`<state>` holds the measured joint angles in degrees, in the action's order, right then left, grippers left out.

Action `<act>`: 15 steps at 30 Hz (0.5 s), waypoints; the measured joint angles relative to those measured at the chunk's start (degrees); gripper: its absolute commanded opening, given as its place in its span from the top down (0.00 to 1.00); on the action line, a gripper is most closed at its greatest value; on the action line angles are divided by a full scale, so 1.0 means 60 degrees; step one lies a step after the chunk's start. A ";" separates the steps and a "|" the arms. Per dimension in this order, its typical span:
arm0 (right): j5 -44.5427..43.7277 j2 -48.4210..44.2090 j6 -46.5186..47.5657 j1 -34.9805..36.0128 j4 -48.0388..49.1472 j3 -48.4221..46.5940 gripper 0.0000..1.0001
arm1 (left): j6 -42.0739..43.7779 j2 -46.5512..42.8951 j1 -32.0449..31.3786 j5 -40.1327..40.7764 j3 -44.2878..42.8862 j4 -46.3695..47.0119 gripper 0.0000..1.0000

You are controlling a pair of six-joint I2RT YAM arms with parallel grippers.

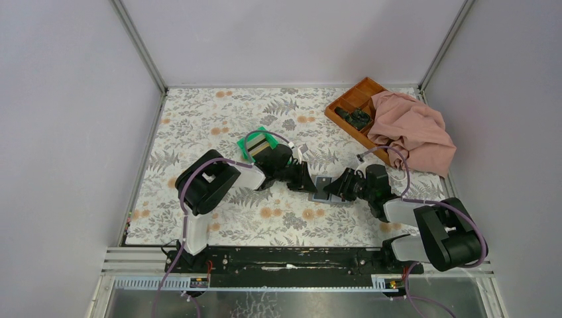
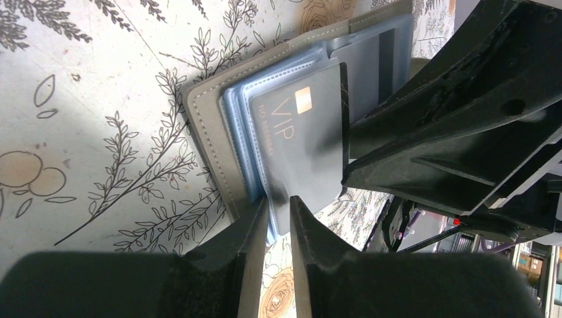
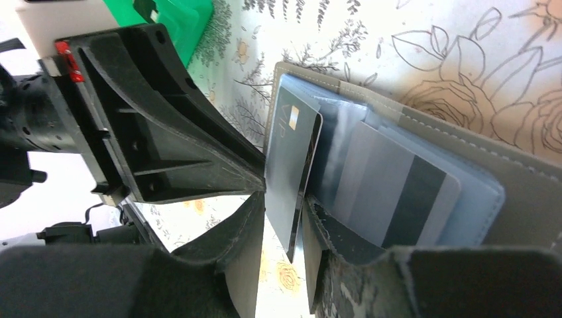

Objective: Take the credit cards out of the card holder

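The card holder (image 1: pixel 323 188) lies open on the floral table between both grippers, with a grey cover (image 2: pixel 205 126) and blue sleeves. A grey credit card marked VIP (image 2: pixel 301 146) sticks out of a sleeve. My left gripper (image 2: pixel 280 205) is part open around the holder's blue sleeve edge, with the card's corner right there. The right gripper (image 3: pixel 283 202) stands open around the VIP card (image 3: pixel 291 165); the card leans on one finger and a gap shows on the other side. A second card with a dark stripe (image 3: pixel 397 199) sits in a sleeve of the holder (image 3: pixel 517 165).
A green bin (image 1: pixel 257 147) sits just behind the left gripper, with something striped in it. At the back right an orange-brown tray (image 1: pixel 354 99) holds dark items, and a pink cloth (image 1: pixel 411 129) lies partly over it. Grey walls enclose the table.
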<state>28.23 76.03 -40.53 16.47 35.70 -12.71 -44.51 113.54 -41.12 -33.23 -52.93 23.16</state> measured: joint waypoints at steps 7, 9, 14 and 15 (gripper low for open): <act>0.0328 0.0055 -0.0127 0.0004 0.0295 -0.0062 0.66 | -0.0007 0.0044 0.0004 -0.0036 -0.0036 0.0018 0.74; 0.0423 0.0175 -0.0157 0.0004 0.0397 -0.0084 0.66 | -0.0015 0.0058 0.0004 -0.0051 -0.0058 0.0018 0.74; 0.0503 0.0565 -0.0211 0.0007 0.0576 -0.0135 0.65 | -0.0029 0.0058 0.0004 -0.0051 -0.0062 0.0015 0.74; 0.0506 0.0637 -0.0219 0.0011 0.0608 -0.0160 0.66 | -0.0029 0.0058 0.0004 -0.0051 -0.0062 0.0018 0.74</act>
<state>31.27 79.85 -41.85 16.53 39.35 -13.67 -44.69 113.89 -41.10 -33.54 -53.30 23.27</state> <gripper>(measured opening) 0.344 0.262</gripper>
